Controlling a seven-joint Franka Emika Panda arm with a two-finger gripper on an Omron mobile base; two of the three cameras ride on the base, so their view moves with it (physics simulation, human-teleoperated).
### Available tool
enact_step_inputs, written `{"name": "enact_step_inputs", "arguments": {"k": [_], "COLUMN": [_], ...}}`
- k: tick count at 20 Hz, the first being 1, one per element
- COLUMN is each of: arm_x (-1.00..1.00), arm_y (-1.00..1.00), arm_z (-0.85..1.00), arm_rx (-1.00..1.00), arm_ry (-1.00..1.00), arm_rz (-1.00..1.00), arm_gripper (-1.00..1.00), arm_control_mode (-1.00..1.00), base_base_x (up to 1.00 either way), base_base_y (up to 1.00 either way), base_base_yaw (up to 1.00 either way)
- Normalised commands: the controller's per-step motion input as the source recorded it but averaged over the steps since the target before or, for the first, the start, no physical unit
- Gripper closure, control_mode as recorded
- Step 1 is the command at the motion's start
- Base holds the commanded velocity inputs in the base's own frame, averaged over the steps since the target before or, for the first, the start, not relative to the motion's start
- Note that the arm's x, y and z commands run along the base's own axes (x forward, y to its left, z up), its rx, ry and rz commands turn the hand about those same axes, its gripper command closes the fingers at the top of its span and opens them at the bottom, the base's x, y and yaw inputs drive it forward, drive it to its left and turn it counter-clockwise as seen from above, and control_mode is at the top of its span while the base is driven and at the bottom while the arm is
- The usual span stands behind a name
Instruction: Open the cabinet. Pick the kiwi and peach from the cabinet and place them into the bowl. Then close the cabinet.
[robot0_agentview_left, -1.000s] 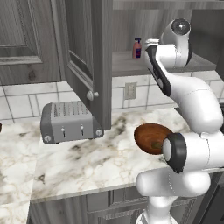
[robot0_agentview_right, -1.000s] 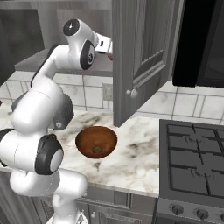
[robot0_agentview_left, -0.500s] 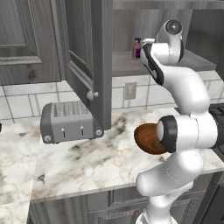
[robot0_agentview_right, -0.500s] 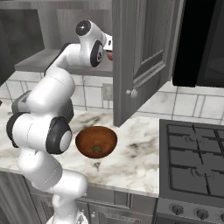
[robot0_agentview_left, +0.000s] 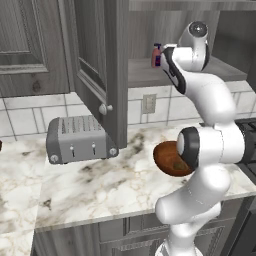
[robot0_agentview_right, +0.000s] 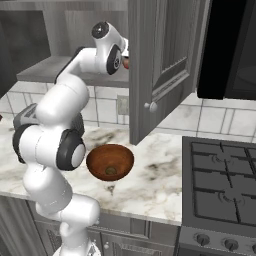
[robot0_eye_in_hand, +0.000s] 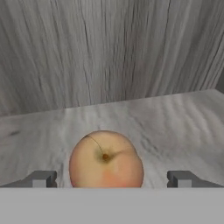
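Cabinet (robot0_agentview_left: 100, 60) shelf: peach (robot0_eye_in_hand: 106, 159) round, stem dimple camera-facing, between spread pincer (robot0_eye_in_hand: 112, 178) tips.

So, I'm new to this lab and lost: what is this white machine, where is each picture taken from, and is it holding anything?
It is a rendered kitchen. The white jointed thing is a robot arm reaching into an open cabinet. Two pictures come from cameras behind it, left and right. The third looks along its gripper, whose fingers stand wide open on either side of a peach on the shelf, holding nothing. On the marble counter sit a toaster and a wooden bowl with something small and dull inside.
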Motion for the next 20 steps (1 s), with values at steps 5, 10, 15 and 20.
{"name": "enact_step_inputs", "arguments": {"k": [5,10,15,20], "arm_x": [0.29,0.35,0.01,-0.83], "arm_y": [0.00,0.00,-0.01,-0.16], "arm_z": [-0.17,-0.21,-0.04,0.22], "arm_rx": [0.00,0.00,0.00,0.03], "arm_ry": [0.04,0.00,0.00,-0.13], "arm_rz": [0.00,0.00,0.00,0.00], "arm_gripper": [-1.00,1.00,1.00,1.00], "arm_control_mode": [-1.00,-1.00,-1.00,-1.00], "base_base_x": [0.00,0.00,0.00,0.00], "base_base_y": [0.00,0.00,0.00,0.00], "base_base_yaw": [0.00,0.00,0.00,0.00]}}
